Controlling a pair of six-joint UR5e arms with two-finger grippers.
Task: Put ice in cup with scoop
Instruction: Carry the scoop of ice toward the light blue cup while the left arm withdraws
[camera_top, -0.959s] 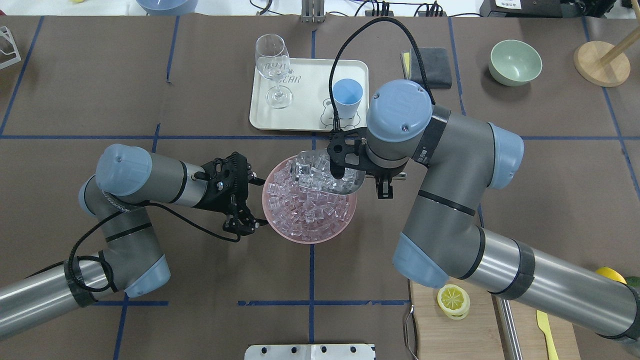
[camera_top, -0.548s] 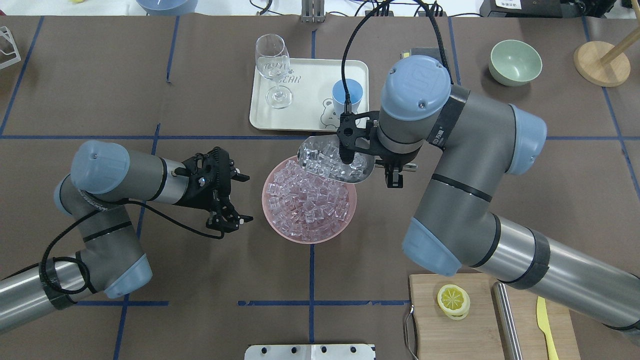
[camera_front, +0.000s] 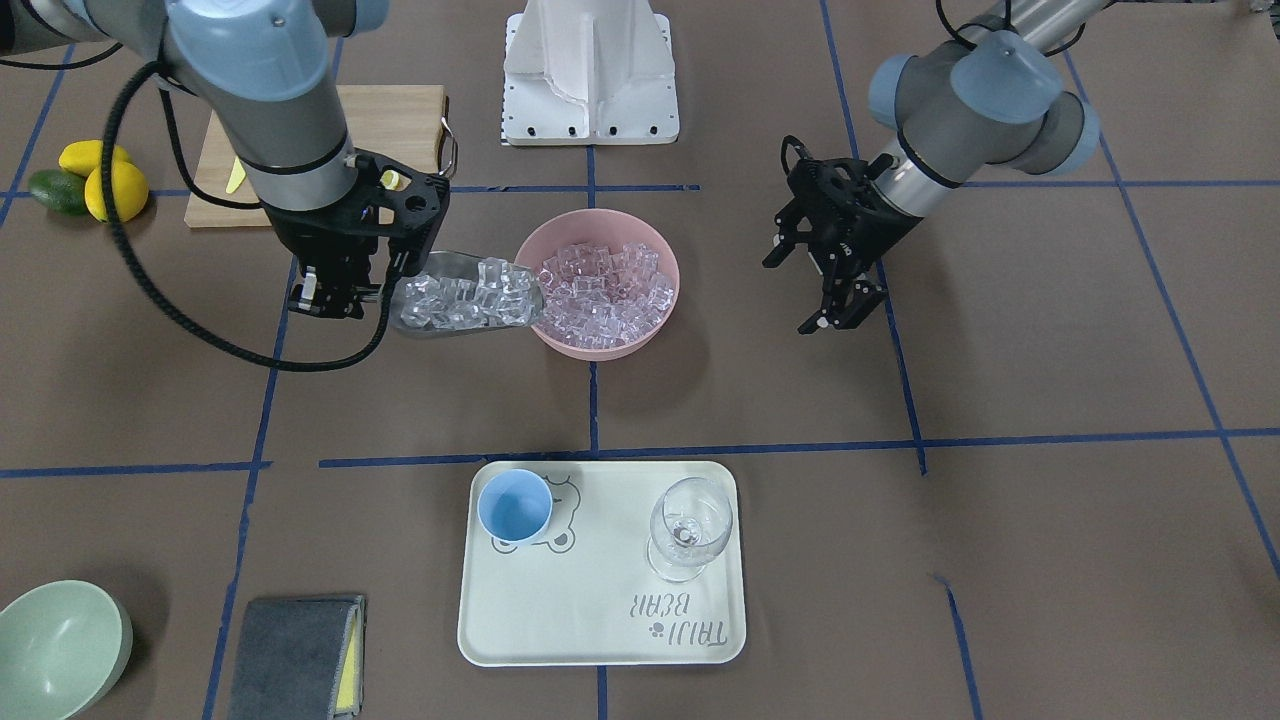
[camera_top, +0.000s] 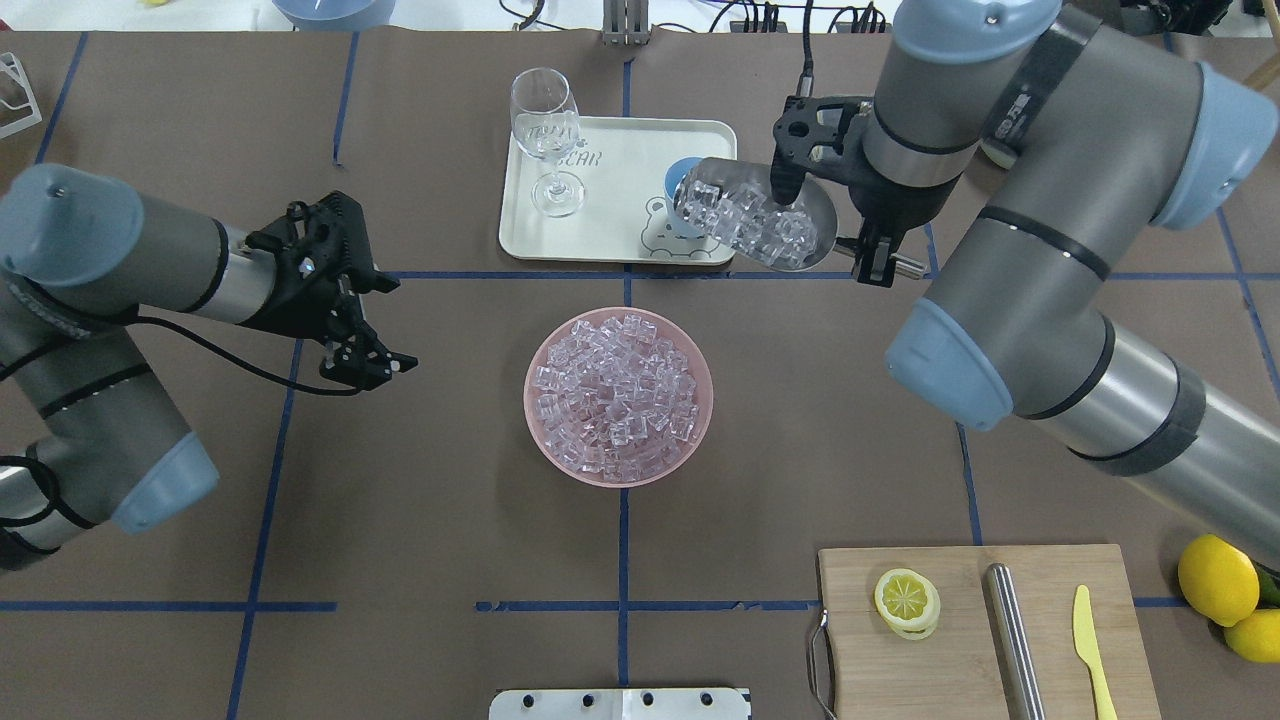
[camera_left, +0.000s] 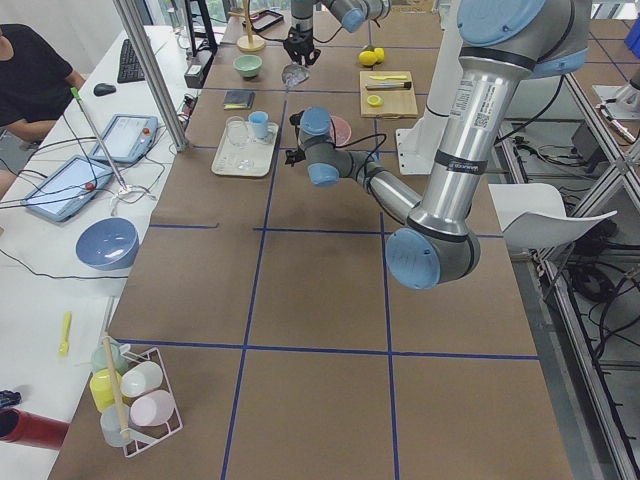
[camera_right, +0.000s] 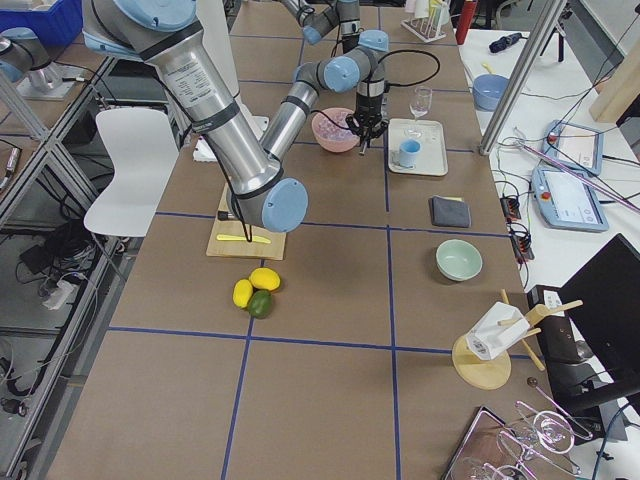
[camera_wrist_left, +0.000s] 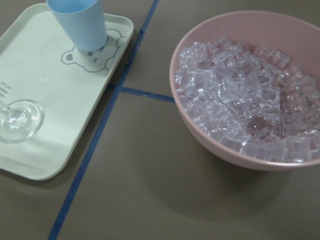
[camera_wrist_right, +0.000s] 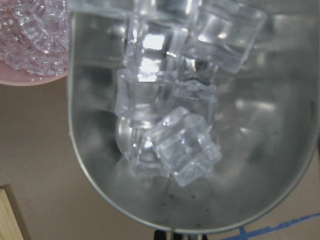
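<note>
Brown table (camera_top: 400, 520) w/ blue tape grid. Right arm (camera_top: 1040, 210) reaches in from the near right & bends toward the far ctr. Its right gripper (camera_top: 878, 262) is clenched on the scoop's thin handle. Left arm (camera_top: 90, 260) sits at the left, well apart from everything. The left gripper (camera_top: 400, 322) has its fingers released & spread, grasping nothing, above bare table left of the bowl.

Wooden cutting board (camera_top: 960, 650) is at the near right w/ a lemon half (camera_top: 907, 603) on it. Cream tray (camera_front: 600, 580) is at far ctr, beyond the bowl. Pink bowl (camera_front: 590, 343) stands mid-table, heaped w/ ice.

Scoop (camera_top: 822, 220) is held up off the table, roughly level, its trough loaded w/ cubes. In the overhead view its open end overlaps the cup's rim. In the front-facing view it hangs just beside the bowl's rim on the robot's right, w/ the cup well apart. The wrist cam shows table & the bowl's edge under it, so it looks raised, not over the cup.

Stemmed glass (camera_front: 690, 525) stands upright on the tray's left part. Cup (camera_front: 514, 505) stands upright on the tray's right part, on the bear print; inside looks bare blue.

Ice: most in the bowl (camera_top: 620, 395), a scoop-load in the trough (camera_top: 745, 215).
</note>
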